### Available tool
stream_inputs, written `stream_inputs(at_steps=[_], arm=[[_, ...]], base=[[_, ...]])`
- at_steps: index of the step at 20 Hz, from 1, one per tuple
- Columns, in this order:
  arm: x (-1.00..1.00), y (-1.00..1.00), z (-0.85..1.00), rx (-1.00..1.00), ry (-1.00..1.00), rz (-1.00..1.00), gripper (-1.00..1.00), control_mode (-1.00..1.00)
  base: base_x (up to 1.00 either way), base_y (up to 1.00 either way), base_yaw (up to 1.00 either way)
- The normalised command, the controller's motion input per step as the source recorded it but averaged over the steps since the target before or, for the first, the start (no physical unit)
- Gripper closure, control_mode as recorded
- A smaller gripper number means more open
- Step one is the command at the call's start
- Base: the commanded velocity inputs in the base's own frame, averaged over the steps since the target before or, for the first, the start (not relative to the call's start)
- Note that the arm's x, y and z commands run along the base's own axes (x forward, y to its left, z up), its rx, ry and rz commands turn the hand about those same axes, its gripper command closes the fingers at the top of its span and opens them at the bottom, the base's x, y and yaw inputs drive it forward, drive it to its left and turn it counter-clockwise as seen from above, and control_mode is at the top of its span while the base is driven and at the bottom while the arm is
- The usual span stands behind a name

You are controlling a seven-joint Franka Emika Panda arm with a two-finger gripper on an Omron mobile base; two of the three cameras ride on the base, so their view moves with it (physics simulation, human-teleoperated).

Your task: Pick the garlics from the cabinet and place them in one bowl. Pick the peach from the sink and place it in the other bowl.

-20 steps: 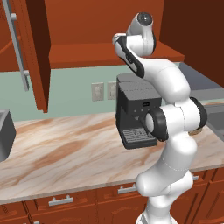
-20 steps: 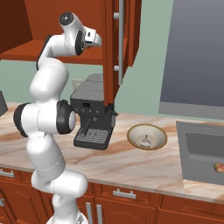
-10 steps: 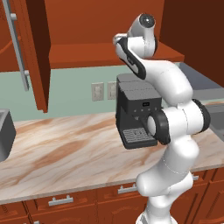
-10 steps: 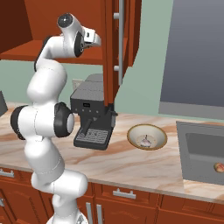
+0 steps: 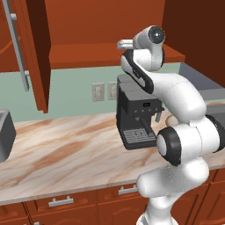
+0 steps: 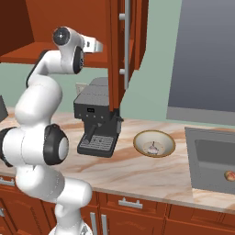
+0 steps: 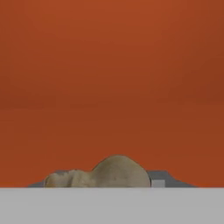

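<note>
garlic (image 6: 153, 148) in bowl (image 6: 142, 138), peach (image 6: 230, 176) in sink (image 6: 206, 158)

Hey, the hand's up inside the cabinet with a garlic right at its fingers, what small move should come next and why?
Probably draw the hand straight back out of the cabinet, toward the bowl. The hand view shows a grey-brown garlic sitting between the fingers against the cabinet's back wall, apparently gripped, and the bowl on the counter already holds one garlic, so this one likely joins it.

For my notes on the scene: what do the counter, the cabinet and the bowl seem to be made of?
The counter looks like polished marble: beige with brown veins. The cabinet looks like reddish-brown wood with a smooth finish; its bar handle seems brushed metal. The bowl may be glazed ceramic: tan rim, pale inside. All is rendered, so this is appearance only.
</note>
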Motion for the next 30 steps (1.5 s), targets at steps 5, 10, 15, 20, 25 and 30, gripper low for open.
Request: stream_inputs(at_steps=[5,10,15,20,25,30], arm=[[-1.00,-0.26,0.14,0.00,0.00,-0.02,1.00,-1.00],[-1.00,-0.39,0.07,0.00,0.01,-0.05,1.00,-1.00],[-1.00,-0.40,0.01,0.04,0.10,-0.10,1.00,-1.00],[-0.97,-0.22,-0.04,0.01,0.18,-0.06,1.00,-1.00],[-0.54,0.00,-0.50,0.00,0.21,0.00,1.00,-1.00],[-0.35,-0.01,-0.90,0.00,0.16,0.00,1.00,-1.00]], base=[[0.00,0.00,0.00],[0.00,0.00,0.00],[0.00,0.00,0.00],[0.00,0.00,0.00],[0.00,0.00,0.00],[0.00,0.00,0.00]])
